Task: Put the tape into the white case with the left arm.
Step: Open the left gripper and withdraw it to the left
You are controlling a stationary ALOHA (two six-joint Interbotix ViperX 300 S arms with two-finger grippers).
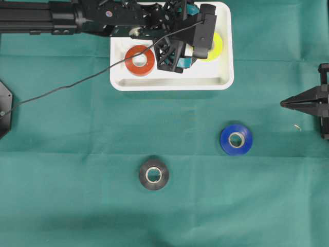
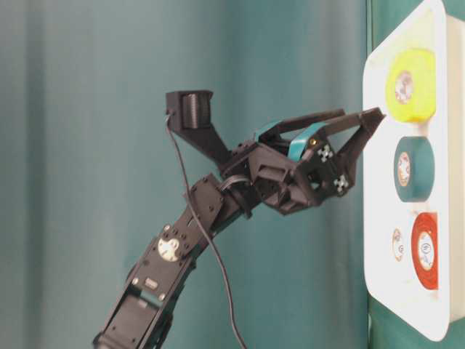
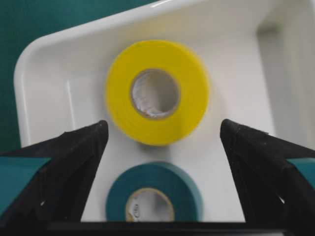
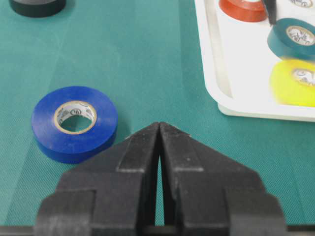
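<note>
Black fingertips (image 3: 69, 162) with teal bands frame the left wrist view, spread wide with nothing between them: the left hand (image 3: 160, 147) hangs empty over the white case (image 1: 169, 82). Straight below it a yellow tape roll (image 3: 156, 93) lies flat on the case floor, and a teal roll (image 3: 153, 194) lies just beside that one, nearer the wrist. An orange roll (image 1: 139, 60) rests at the other end of the case, close beside the teal one. Out on the green tabletop (image 1: 61, 154), a blue roll (image 1: 236, 139) and a black roll (image 1: 153, 174) are not yet put away. At the right edge the right hand (image 4: 160, 129) is pressed together and parked near the blue roll. By my reading, one placement is just done. Next, the left arm would need to lift clear of the rim, travel out over a loose roll and close on it.
</note>
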